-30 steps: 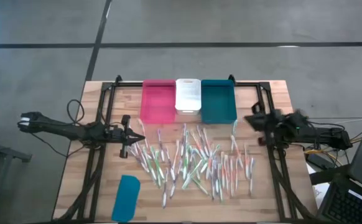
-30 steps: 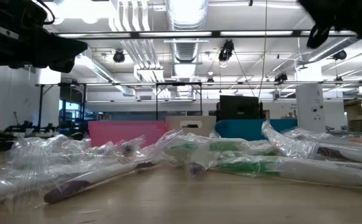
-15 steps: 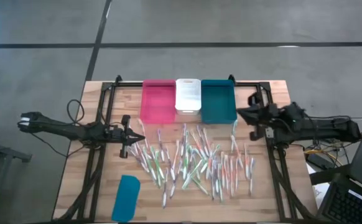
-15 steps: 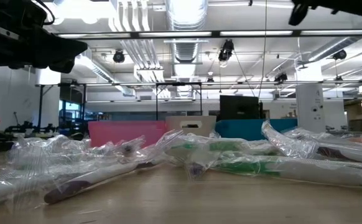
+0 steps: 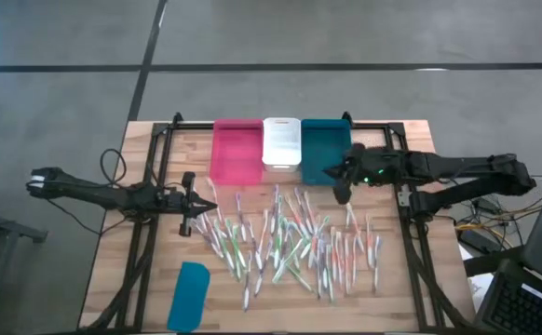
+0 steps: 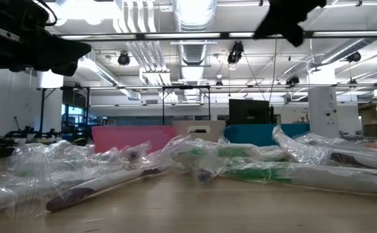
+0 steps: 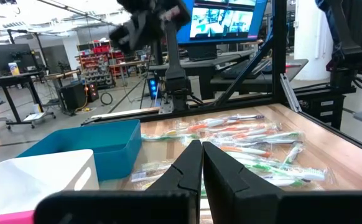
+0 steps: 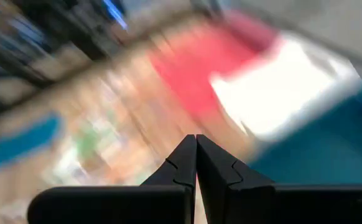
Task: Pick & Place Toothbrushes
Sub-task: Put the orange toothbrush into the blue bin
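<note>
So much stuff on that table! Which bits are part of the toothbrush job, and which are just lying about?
Part of the job:
- toothbrushes, wrapped, scattered across the table's middle
- pink bin, white bin, teal bin, probably their destinations
- right gripper, shut, above the teal bin's near right corner
- left gripper, shut, at the pile's edge

Lying about:
- flat teal lid

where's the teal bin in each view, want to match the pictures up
High view: the teal rectangular plastic bin is rightmost of three bins at the table's far edge, with the right gripper at its near right corner.
Low view: right of centre in the background.
Left wrist view: at the left, open top showing.
Right wrist view: blurred teal at the lower right.
Shared landmark: the white bin, beside it in every view.
</note>
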Controlling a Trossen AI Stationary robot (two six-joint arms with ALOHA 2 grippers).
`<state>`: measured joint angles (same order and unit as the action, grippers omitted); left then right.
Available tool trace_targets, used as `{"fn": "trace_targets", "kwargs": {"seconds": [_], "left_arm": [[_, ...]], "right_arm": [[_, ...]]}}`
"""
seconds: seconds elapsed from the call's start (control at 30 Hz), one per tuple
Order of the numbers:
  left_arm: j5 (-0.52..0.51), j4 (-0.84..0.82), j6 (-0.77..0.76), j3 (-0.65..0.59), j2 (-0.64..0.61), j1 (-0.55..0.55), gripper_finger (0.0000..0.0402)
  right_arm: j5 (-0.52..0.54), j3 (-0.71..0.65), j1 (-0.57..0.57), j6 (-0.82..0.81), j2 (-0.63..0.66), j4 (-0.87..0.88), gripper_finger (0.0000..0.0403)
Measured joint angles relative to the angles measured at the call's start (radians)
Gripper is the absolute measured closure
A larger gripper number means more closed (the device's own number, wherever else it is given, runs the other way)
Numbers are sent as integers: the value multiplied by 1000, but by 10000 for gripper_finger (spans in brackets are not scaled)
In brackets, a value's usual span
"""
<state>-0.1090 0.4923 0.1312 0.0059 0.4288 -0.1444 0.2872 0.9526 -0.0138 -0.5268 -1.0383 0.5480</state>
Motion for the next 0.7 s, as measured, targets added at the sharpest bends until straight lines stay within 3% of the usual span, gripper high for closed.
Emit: {"fn": "trace_targets", "kwargs": {"seconds": [0.17,0.27,0.5,0.7], "left_arm": [[0,0,0,0,0,0,384],[0,0,0,0,0,0,384],[0,0,0,0,0,0,384],[0,0,0,0,0,0,384]], "right_arm": [[80,208,138,-353,-131,582,394],[84,272,248,-569,-196,787,394],[33,289,471,-914,-284,886,394],[53,227,590,-1091,-341,886,376]]}}
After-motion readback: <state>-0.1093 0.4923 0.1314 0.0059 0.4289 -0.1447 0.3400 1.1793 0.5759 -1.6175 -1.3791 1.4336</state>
